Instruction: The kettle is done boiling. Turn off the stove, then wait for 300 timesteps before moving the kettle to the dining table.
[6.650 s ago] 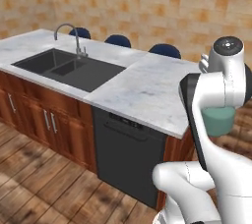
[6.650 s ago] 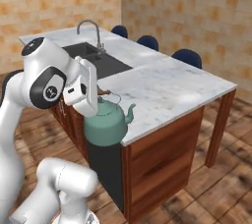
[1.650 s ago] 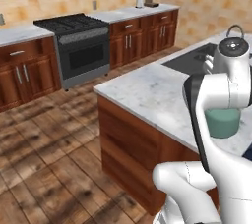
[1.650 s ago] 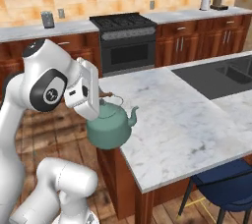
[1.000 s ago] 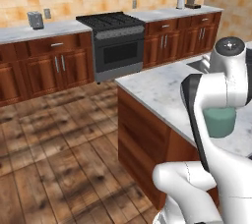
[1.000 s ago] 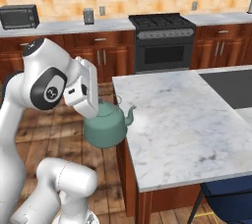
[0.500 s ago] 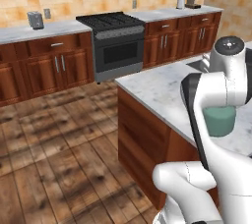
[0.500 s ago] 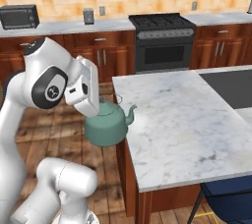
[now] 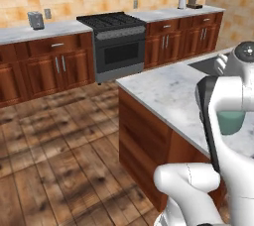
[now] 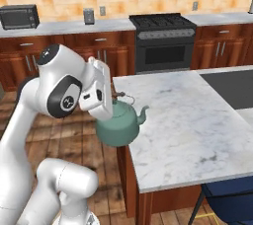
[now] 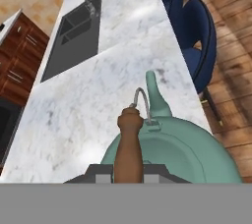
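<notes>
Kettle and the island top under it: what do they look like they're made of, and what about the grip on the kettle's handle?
The kettle: smooth teal-green body with a soft sheen, likely enamelled or painted metal; thin grey wire handle.
Handle grip: brown and matte, seemingly wood.
Island top: white slab with grey veining, marble-like and polished.
Island sides: reddish-brown panels, wood-like.

smooth matt teal kettle [image 10: 117,126] with brown wooden grip, veined polished marble dining table [image 10: 188,115], reddish wood sides.
</notes>
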Controlling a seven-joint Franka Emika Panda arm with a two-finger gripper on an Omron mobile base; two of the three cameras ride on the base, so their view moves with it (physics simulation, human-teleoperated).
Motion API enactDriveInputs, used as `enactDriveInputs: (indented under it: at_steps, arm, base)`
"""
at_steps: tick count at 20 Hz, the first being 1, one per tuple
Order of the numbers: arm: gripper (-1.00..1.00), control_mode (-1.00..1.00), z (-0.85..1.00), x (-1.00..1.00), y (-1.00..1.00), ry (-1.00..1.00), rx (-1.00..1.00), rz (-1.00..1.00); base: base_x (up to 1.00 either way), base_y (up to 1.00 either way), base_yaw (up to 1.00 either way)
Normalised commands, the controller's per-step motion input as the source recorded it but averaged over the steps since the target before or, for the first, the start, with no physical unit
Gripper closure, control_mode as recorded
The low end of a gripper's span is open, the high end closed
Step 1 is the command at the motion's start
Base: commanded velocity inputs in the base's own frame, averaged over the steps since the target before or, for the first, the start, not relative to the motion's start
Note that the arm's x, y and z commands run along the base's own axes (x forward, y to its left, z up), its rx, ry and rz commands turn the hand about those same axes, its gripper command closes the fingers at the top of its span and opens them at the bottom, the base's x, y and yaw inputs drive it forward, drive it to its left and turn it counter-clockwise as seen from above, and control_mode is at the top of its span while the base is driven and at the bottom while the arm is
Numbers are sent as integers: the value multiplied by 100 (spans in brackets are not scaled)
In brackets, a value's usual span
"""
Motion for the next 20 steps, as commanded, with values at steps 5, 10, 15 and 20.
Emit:
enactDriveInputs:
  at_steps: [5,10,15,20]
  arm:
    - [100,-100,-10,9,-61,-2,5,0]
    - [100,-100,-24,30,-58,5,1,-2]
    - [100,-100,-28,22,-54,10,1,-1]
    - [100,-100,-25,21,-57,3,0,0]
  base:
    - [0,0,0]
    - [0,0,0]
    - [0,0,0]
    - [0,0,0]
